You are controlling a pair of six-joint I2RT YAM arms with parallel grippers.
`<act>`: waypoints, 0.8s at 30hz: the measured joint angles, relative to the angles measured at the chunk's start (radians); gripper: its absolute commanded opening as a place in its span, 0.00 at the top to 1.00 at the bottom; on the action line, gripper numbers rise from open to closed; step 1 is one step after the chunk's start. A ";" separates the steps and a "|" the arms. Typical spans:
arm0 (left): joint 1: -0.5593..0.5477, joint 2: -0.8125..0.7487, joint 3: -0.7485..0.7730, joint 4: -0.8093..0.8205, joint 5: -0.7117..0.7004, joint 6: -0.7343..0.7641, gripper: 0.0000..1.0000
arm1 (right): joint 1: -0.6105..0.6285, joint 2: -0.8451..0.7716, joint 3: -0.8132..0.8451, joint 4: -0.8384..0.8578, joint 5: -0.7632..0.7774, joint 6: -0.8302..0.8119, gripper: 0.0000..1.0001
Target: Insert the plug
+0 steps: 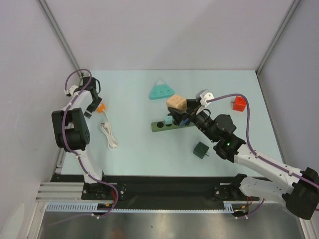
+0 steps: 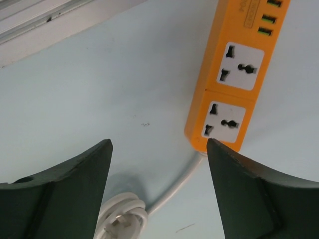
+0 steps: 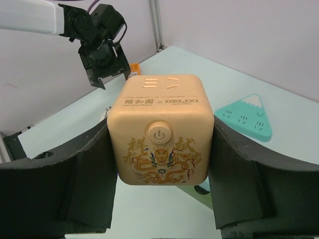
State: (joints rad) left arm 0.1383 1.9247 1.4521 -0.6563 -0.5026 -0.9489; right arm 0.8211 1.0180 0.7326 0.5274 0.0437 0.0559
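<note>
Dark fingers of the right tool (image 3: pixel 160 137) were closed flat on two opposite sides of the beige plastic cube adapter with a gold dragon print (image 3: pixel 159 124). The cube sat square between them and was lifted off the pale blue counter (image 1: pixel 134 99). In the overhead view it hung just behind the dark green power strip (image 1: pixel 160 127), near the small teal block (image 1: pixel 169 120) resting on that strip.

The left tool (image 2: pixel 158 149) stood wide open with nothing in it, over the orange power strip (image 2: pixel 234 74) and its coiled white cable (image 2: pixel 124 216), well apart from the work.

The step in hand looked like carrying the cube to a socket. Doing that well would probably call for levelling the cube first, lining up its prong face with a free outlet, then pressing straight down without twisting.

The cube had no real long axis, being nearly equal on all sides. Its power-button face pointed at the wrist camera and a slotted face pointed upward. Its prongs were hidden, so their heading could not be told. The green strip's long axis ran roughly left to right across the counter.
</note>
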 measured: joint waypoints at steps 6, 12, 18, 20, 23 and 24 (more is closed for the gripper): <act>-0.006 -0.077 -0.129 0.017 0.023 0.061 0.39 | -0.036 0.005 0.000 0.003 -0.045 0.032 1.00; -0.008 -0.198 -0.297 -0.001 0.034 0.065 0.91 | -0.047 0.005 -0.002 0.016 -0.074 0.080 1.00; -0.079 -0.221 -0.429 -0.016 0.092 0.048 0.98 | -0.043 -0.010 -0.006 0.013 -0.092 0.104 1.00; -0.121 -0.222 -0.452 -0.018 0.098 0.032 1.00 | -0.041 -0.030 -0.007 0.004 -0.094 0.106 1.00; -0.171 -0.230 -0.460 -0.011 0.127 0.014 1.00 | -0.039 -0.071 -0.011 -0.003 -0.094 0.109 1.00; -0.181 -0.229 -0.458 -0.008 0.133 0.010 1.00 | -0.037 -0.083 -0.013 -0.005 -0.094 0.109 1.00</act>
State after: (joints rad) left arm -0.0425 1.6958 0.9943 -0.6643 -0.3695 -0.9386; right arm 0.7841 0.9352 0.7193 0.5224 -0.0502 0.1646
